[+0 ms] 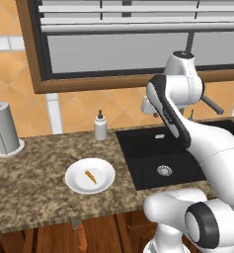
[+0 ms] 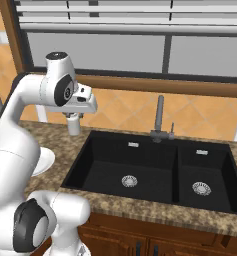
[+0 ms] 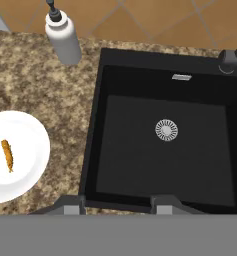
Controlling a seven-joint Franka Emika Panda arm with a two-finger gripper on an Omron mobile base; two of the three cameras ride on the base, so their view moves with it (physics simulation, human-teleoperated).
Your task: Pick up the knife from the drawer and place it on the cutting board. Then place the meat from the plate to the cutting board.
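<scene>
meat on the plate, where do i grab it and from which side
Grip the meat across its narrow width at mid-length, coming straight down from above. It is a thin strip lying flat in the plate, so the fingers should straddle its long sides; the raised rim likely blocks a sideways approach.

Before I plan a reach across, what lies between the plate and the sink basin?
Only bare speckled countertop separates the plate from the sink; the hand view shows it best. The soap bottle stands further back.
</scene>
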